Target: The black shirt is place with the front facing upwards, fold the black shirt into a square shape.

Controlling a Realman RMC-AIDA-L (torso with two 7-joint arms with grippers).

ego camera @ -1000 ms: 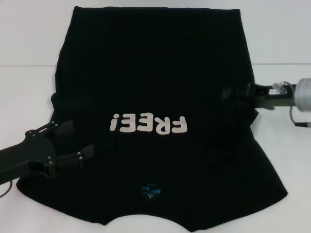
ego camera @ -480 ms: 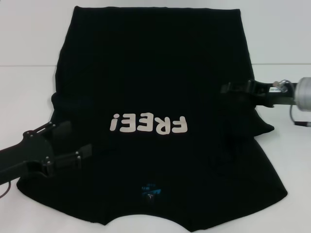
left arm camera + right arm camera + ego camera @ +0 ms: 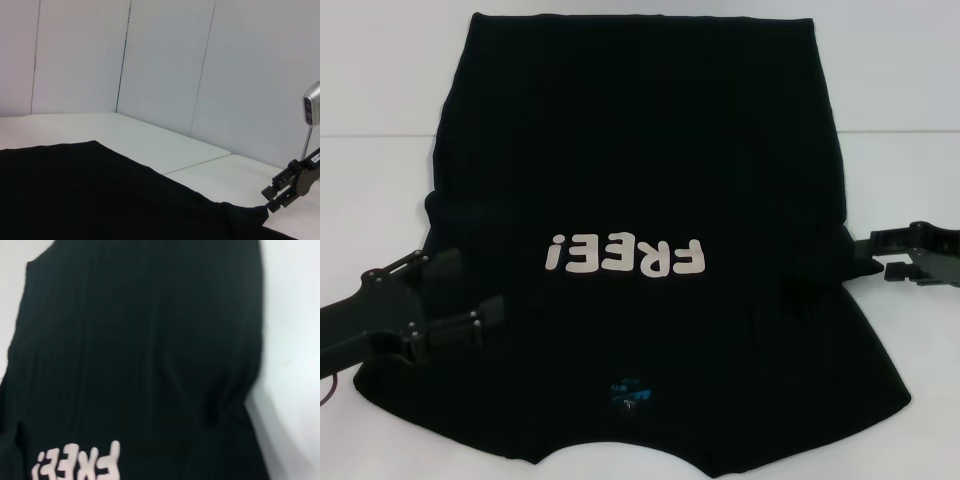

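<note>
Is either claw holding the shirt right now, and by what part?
No. The left claw hangs open over the black shirt; the right claw sits open at its edge, empty.

A white table point(image 3: 380, 200) is filling the head view, with a thin seam point(image 3: 890, 131) running straight across its far part. In the left wrist view the same pale top point(image 3: 165, 145) is stretching back to a wall of plain white panels point(image 3: 165, 60), which dark vertical joints point(image 3: 123, 55) are dividing. Soft, even light is falling over the whole surface.
</note>
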